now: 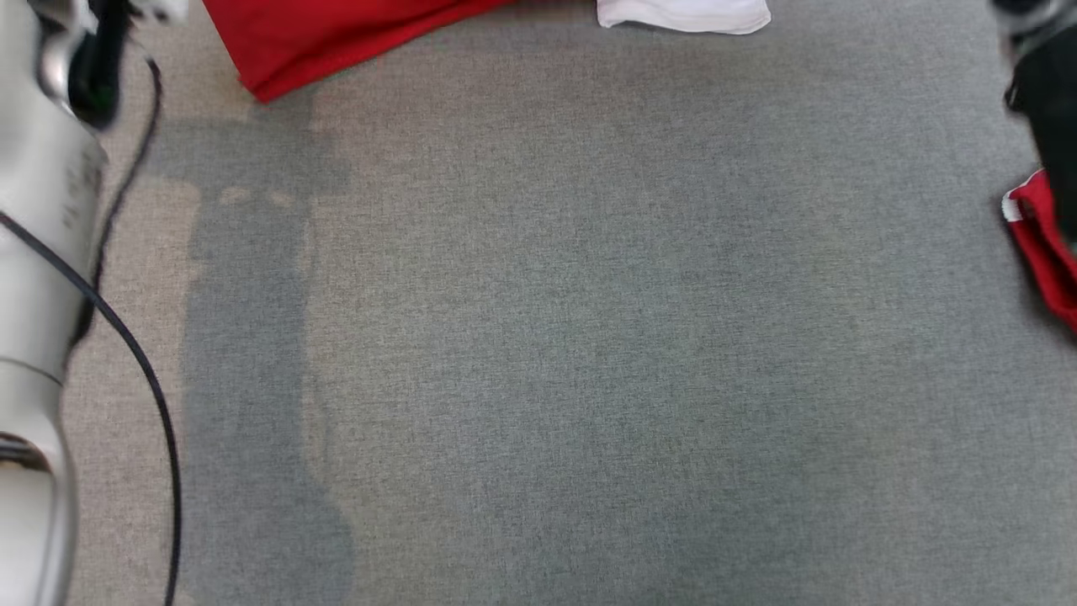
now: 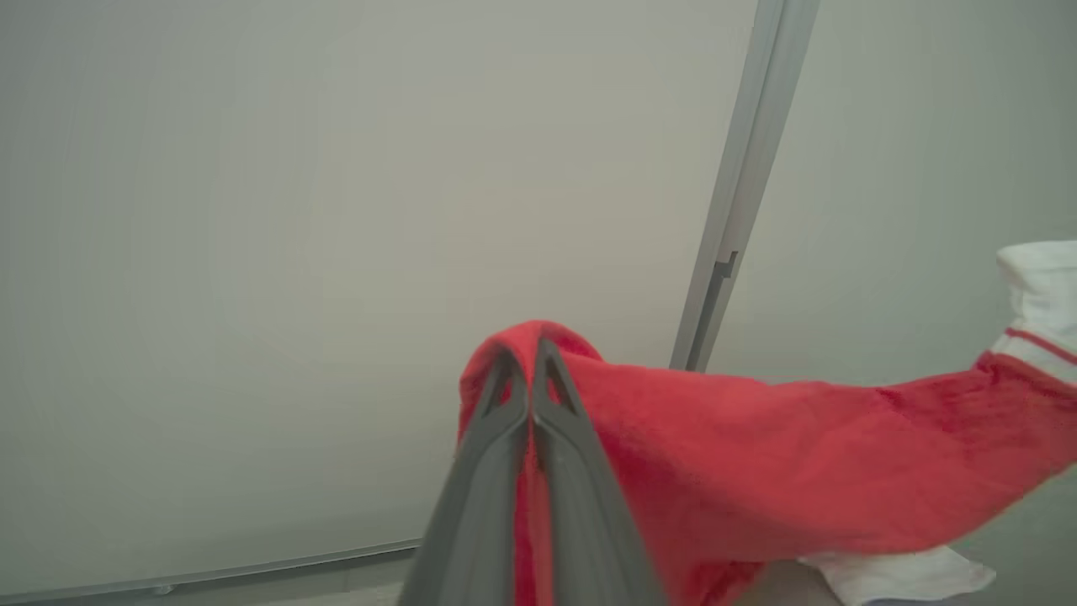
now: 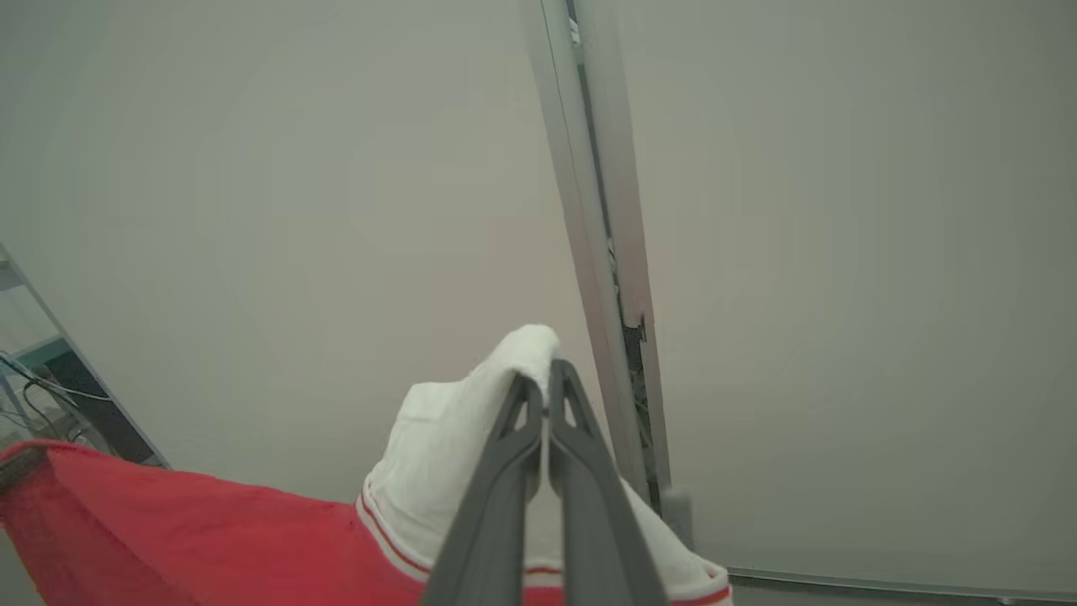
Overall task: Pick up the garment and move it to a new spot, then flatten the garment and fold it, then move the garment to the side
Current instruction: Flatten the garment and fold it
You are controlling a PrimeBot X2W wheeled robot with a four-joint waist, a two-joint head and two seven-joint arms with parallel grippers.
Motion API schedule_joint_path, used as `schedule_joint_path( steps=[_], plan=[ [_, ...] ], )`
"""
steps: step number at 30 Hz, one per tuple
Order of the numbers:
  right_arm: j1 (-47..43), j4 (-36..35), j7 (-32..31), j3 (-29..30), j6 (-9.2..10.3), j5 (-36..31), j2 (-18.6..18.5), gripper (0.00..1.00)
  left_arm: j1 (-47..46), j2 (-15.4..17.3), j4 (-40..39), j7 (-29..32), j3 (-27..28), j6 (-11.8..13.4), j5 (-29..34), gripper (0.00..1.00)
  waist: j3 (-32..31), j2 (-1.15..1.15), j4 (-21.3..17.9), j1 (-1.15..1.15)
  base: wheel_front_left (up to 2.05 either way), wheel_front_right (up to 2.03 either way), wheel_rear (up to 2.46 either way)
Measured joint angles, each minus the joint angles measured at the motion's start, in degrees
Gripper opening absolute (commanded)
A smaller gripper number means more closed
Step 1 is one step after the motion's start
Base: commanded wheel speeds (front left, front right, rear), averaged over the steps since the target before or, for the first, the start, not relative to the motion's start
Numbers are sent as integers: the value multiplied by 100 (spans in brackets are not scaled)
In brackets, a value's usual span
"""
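My left fingers [image 2: 496,446] are pressed together on a fold of the red knit garment with white, red-striped cuffs [image 2: 757,471], and the cloth humps over their tips. From there it stretches to that view's right, held in the air before a pale wall [image 2: 252,210] and a grey metal strip [image 2: 740,210], and ends in a white cuff. My right fingers [image 3: 505,471] are closed too, pinching the white part, with the red body trailing to the lower left of the right wrist view.

From the head camera I look down on a grey fabric-covered bench [image 1: 547,337]. My pale left forearm [image 1: 42,252] and its black cable [image 1: 151,379] run down the left edge. A dark blur at the upper right is my right arm [image 1: 1052,101], and folded red cloth edged in white [image 1: 1039,244] lies on the bench just below it. Red cloth [image 1: 320,38] and white cloth [image 1: 681,15] lie along the far edge, and I cannot tell whether they belong to the held piece.
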State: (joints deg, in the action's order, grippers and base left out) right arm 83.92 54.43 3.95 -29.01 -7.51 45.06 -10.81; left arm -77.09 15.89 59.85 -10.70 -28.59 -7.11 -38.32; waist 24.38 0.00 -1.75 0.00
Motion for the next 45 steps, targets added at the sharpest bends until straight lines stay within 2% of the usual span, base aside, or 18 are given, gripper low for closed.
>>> schedule_joint_path(
  steps=[4, 8, 14, 19, 24, 30, 31, 38, 45],
  plan=[
    [-998, -299, 350, -244, 5, 360, -257, 0, 642, -9, -183, -325, -125, -31, -120, 0, -38, 0, 21, 0, 0, 0, 0],
    [-2117, -778, 703, -365, 5, 755, -509, 0, 1473, 4, -604, -406, -171, -32, -204, 0, -136, 0, 55, 0, 0, 0, 0],
    [-4010, -1694, 1027, -281, 4, 1138, -769, 0, 3070, 85, -2136, -428, 536, -31, 66, 0, -338, 0, 108, 0, 0, 0, 0],
    [-5394, -2580, 1083, 81, 4, 1023, -889, 0, 4419, 107, -3226, -428, 957, 51, 447, 0, -510, 0, 59, 0, 0, 0, 0],
    [-6785, -3746, 1084, 561, 4, 620, -837, 0, 5601, 235, -4083, -428, 1155, 267, 643, 0, -717, 0, -22, 0, 0, 0, 0],
    [-8384, -5304, 179, 1281, 4, -109, -547, 0, 6873, 726, -5198, -156, 1300, 678, 657, 0, -901, 0, -206, 0, 0, 0, 0],
    [-8384, -5304, 179, 1281, 4, -109, -547, 0, 6873, 726, -5198, -156, 1300, 678, 657, 0, -901, 0, -206, 0, 0, 0, 0],
    [-9754, -7005, -1216, 1904, 4, -987, 175, 0, 8117, 1045, -6626, 408, 1529, 1351, 609, 0, -1094, 0, -296, 0, 0, 0, 0],
    [-10506, -7932, -2180, 2087, 4, -1330, 559, 0, 9141, 1233, -7687, 971, 1652, 1927, 583, 0, -1286, 0, -302, 0, 0, 0, 0]
  ],
)
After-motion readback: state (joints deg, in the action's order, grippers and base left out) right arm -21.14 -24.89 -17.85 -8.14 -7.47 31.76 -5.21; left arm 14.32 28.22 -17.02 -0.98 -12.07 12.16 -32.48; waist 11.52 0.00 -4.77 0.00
